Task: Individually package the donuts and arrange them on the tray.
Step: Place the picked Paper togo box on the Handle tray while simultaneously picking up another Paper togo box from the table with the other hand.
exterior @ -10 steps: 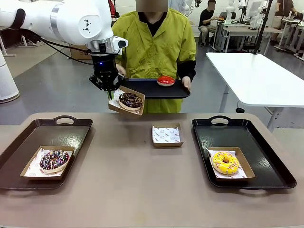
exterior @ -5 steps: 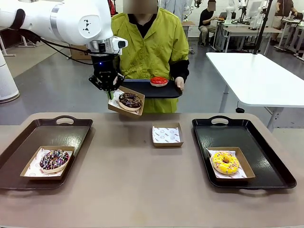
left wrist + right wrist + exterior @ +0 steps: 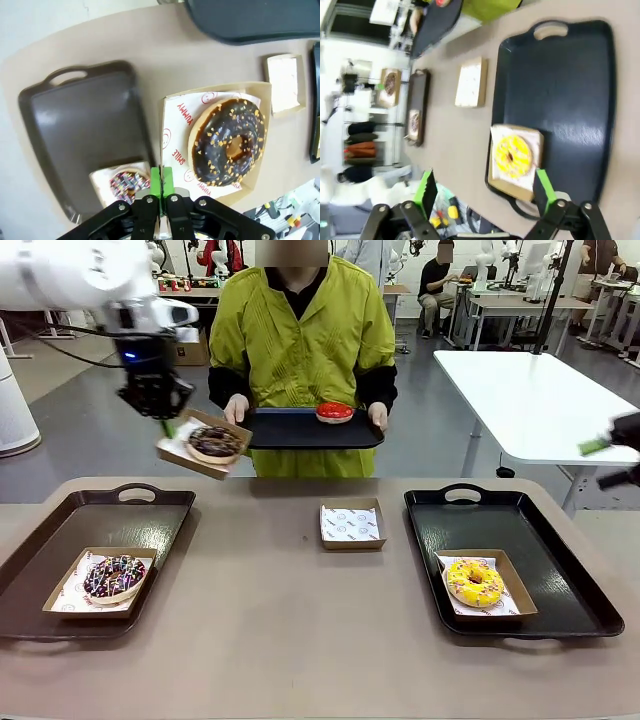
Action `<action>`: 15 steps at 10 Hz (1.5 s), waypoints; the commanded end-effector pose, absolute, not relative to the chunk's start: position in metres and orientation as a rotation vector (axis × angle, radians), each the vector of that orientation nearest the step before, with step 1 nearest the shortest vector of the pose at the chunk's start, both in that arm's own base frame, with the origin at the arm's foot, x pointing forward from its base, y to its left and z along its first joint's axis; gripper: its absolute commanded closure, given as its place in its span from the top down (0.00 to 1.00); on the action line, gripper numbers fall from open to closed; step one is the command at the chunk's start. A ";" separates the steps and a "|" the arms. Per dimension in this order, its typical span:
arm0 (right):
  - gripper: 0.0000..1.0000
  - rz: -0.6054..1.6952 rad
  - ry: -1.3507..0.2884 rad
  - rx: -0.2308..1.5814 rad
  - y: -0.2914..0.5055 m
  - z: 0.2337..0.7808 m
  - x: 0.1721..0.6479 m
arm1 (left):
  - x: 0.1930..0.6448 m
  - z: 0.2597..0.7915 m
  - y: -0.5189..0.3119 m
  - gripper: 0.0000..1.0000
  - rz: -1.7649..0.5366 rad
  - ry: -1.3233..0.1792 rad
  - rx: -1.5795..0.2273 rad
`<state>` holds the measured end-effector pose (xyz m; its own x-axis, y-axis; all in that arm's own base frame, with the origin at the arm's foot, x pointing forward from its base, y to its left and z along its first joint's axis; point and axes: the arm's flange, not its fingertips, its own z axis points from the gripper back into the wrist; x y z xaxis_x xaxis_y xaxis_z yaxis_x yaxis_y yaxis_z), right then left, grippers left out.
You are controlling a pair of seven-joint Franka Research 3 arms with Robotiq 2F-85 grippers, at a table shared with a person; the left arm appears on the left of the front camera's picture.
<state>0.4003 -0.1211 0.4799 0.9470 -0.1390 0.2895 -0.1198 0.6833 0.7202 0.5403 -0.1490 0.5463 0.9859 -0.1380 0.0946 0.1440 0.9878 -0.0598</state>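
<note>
My left gripper point(image 3: 166, 424) is shut on the edge of a cardboard box point(image 3: 203, 445) holding the dark chocolate donut point(image 3: 215, 443), carried in the air above the table's far left. In the left wrist view the gripper point(image 3: 161, 181) pinches the box rim point(image 3: 163, 145) beside that donut point(image 3: 228, 143). The person holds a black tray point(image 3: 290, 430) with the red donut point(image 3: 334, 412). A sprinkled chocolate donut point(image 3: 115, 577) sits boxed on the brown tray point(image 3: 60, 530). The yellow donut point(image 3: 474, 582) sits boxed on the black tray point(image 3: 530, 530). My right gripper point(image 3: 606, 462) hangs open at the far right, its own view point(image 3: 485, 189) looking down on the yellow donut point(image 3: 512, 156).
An empty cardboard box point(image 3: 352, 524) with a paper liner stands at the table's middle, between the two trays. A white table point(image 3: 540, 400) stands behind on the right. Bare tabletop lies in front of the empty box.
My left arm has swung left with the boxed dark chocolate donut, away from the person's tray. The right gripper has come into the front view at the right edge.
</note>
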 end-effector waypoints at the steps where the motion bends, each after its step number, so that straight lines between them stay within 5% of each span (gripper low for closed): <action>1: 1.00 -0.046 -0.281 0.683 -0.068 0.484 0.438 | 0.518 0.553 -0.101 0.01 -0.134 -0.110 -0.079; 7: 1.00 0.009 -0.269 0.397 0.084 0.426 0.507 | 0.510 0.500 0.022 0.01 0.030 -0.108 -0.009; 11: 1.00 0.085 -0.237 0.465 0.087 0.422 0.478 | 0.508 0.472 0.038 0.01 0.093 -0.096 -0.010; 15: 1.00 0.063 -0.262 0.394 0.101 0.411 0.499 | 0.509 0.478 0.043 0.01 0.065 -0.074 -0.012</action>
<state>0.4957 0.0989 0.4125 0.9666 0.0158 0.2560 -0.1160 0.9171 0.3814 0.5097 0.0429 0.4750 0.9947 0.0695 0.0755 -0.0685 0.9975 -0.0148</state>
